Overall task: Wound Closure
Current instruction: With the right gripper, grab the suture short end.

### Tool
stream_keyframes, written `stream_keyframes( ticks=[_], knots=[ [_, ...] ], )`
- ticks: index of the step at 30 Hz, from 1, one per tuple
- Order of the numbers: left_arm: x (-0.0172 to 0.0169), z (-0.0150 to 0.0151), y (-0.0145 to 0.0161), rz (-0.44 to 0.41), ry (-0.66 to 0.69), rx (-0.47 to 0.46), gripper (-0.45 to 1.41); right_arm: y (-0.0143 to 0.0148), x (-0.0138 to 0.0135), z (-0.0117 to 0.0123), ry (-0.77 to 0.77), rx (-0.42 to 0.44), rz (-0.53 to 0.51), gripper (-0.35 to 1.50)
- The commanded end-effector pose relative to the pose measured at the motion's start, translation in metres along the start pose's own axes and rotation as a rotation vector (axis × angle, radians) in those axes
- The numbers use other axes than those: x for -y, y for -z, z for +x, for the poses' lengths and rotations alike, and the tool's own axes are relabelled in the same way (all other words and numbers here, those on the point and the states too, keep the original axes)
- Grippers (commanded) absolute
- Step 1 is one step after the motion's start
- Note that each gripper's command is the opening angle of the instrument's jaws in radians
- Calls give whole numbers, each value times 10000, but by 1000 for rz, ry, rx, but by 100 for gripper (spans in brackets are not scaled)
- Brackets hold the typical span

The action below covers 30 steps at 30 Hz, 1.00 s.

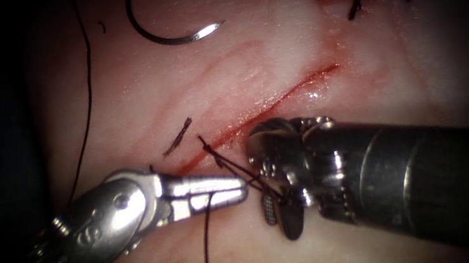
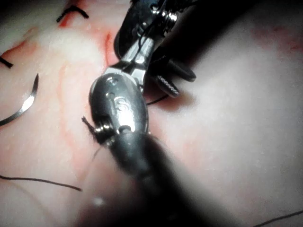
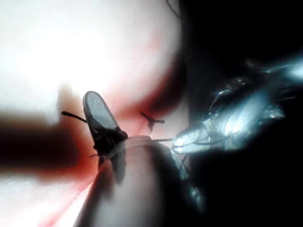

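Endoscope view: two end effectors meet over a knot at the left end of the cut.

Left end effector (image 1: 238, 190) is closed on the thread (image 1: 207, 252), which hangs below its jaws. Right end effector (image 1: 280, 213) has its jaws parted, with thread strands crossing between them and running up to the knot (image 1: 209, 149) on the cut (image 1: 268, 105). Needle (image 1: 171, 30) lies free on the tissue (image 1: 223, 69), above the cut and well apart from both tools, held by neither. A cut end of thread (image 1: 178, 137) lies just beside the cut.
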Motion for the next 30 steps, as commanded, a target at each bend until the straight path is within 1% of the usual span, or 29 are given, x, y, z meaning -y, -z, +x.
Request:
stream_keyframes(
  ticks=[1, 3, 4, 7, 8, 10, 13, 14, 15, 20, 21, 22, 23, 25, 27, 28, 30],
  knots=[
    [5, -3, -4, -2, -3, -1, -35, 7, -15, -3, -8, -6, -30, 46],
    [5, -3, -4, -4, -3, -1, -35, 6, -18, -7, -10, -31, -57, 47],
    [4, -3, -3, -6, -2, -2, -35, 5, -21, -9, -10, -69, -88, 44],
    [1, -3, -1, -9, -3, -2, -35, 6, -21, -12, -42, -142, -144, 76],
    [0, -3, 0, -6, -3, -2, -35, 6, -21, -13, -49, -153, -154, 73],
    [0, -3, 0, -7, -3, -2, -35, 4, -22, -15, -65, -168, -168, 79],
    [-1, -3, -1, -7, -3, -2, -35, -4, -26, -16, -93, -176, -187, 99],
    [-1, -3, -1, -7, -3, -2, -35, -9, -29, -16, -103, -177, -194, 106],
    [-1, -3, -1, -8, -3, -2, -35, -24, -33, -16, -109, -169, -208, 116],
    [-2, -2, 1, -10, -3, -2, -35, -40, -29, -17, -104, -159, -218, 123],
    [-2, -2, 1, -10, -3, -2, -35, -41, -27, -18, -103, -159, -218, 123],
    [-2, -2, 1, -10, -3, -3, -35, -42, -23, -17, -99, -153, -213, 116],
    [-2, -2, 1, -10, -2, -3, -35, -43, -21, -17, -98, -146, -207, 115],
    [-2, 1, 1, -10, 0, -3, -35, -46, -14, -18, -92, -98, -161, 78],
    [-2, 1, 1, -10, 1, -4, -35, -46, -13, -20, -93, -65, -152, 78],
    [-3, 2, 1, -11, 1, -4, -35, -45, -15, -23, -57, -33, -180, 78],
    [-4, 2, 1, -11, 1, -4, -35, -44, -17, -26, -39, -7, -206, 79]
  ],
)
